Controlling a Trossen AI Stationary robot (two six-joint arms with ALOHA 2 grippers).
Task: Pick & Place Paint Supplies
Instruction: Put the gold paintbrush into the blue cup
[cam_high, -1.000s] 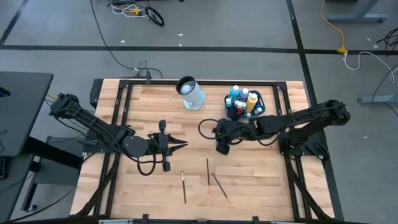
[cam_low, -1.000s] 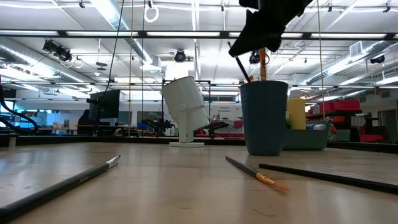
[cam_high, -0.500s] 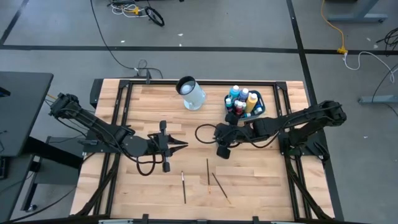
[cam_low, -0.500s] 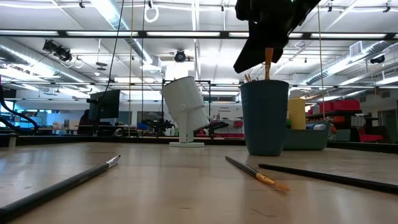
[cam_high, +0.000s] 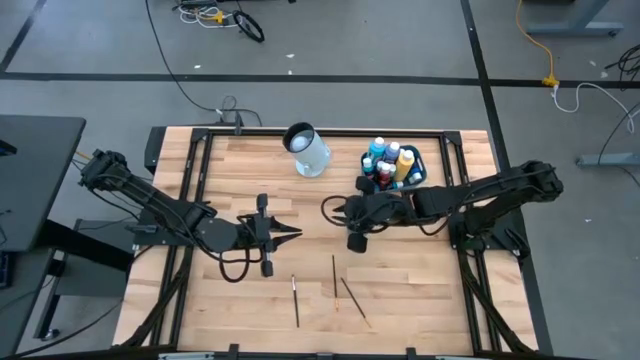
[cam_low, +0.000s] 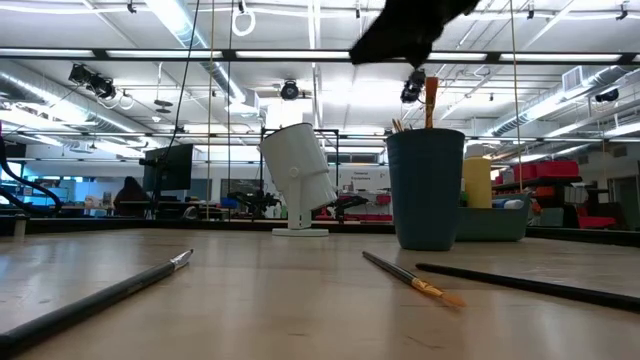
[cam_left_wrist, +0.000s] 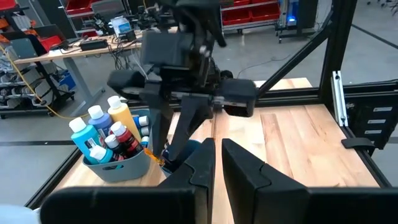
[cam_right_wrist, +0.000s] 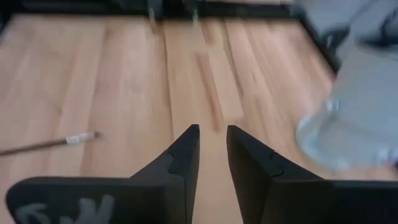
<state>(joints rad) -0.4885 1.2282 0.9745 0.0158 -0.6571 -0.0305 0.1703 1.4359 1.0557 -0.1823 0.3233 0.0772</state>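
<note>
Your right gripper (cam_right_wrist: 211, 149) has lifted off the dark blue cup (cam_low: 425, 190) with its fingers a little apart and empty – a paintbrush (cam_low: 431, 100) stands inside – so go gently down to the three brushes (cam_high: 335, 275) lying on the table (cam_high: 230, 310).

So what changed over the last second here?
The right gripper let go of a brush, which now stands in the dark cup, and lifted away above it. The left gripper, the three loose brushes and the white lamp stayed put.
</note>
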